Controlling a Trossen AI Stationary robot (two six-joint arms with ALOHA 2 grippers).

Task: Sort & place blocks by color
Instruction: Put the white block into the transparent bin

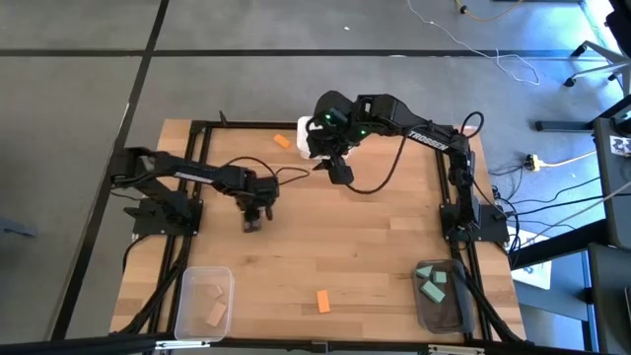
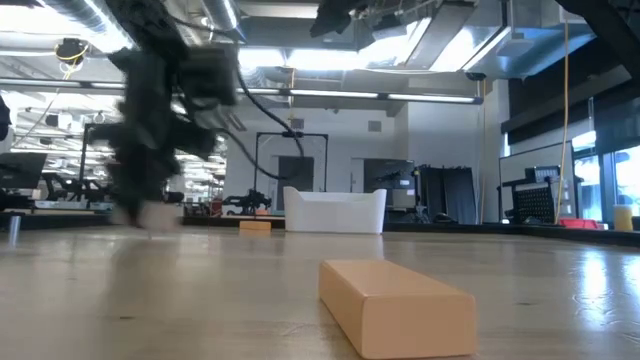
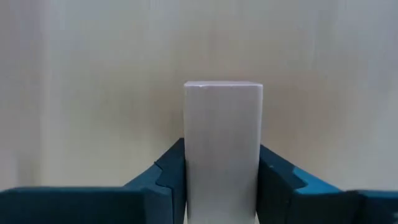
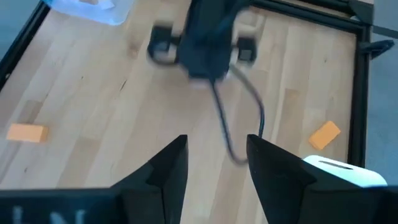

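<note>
I am pinching a pale tan block (image 3: 222,146) between the fingers of my left gripper (image 1: 253,219), just above the table (image 1: 365,247). My right gripper (image 1: 337,170) is waiting, fingers spread and empty. Next move, as I judge it: carrying this block to the clear bin (image 1: 187,314) holding tan blocks, which lies well apart from the left gripper.

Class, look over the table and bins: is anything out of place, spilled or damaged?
Nothing looks spilled or damaged. Two orange blocks lie loose, one near the front edge and one at the back, outside any bin. The left tool is shut on a pale block; the right tool is open and empty.
</note>
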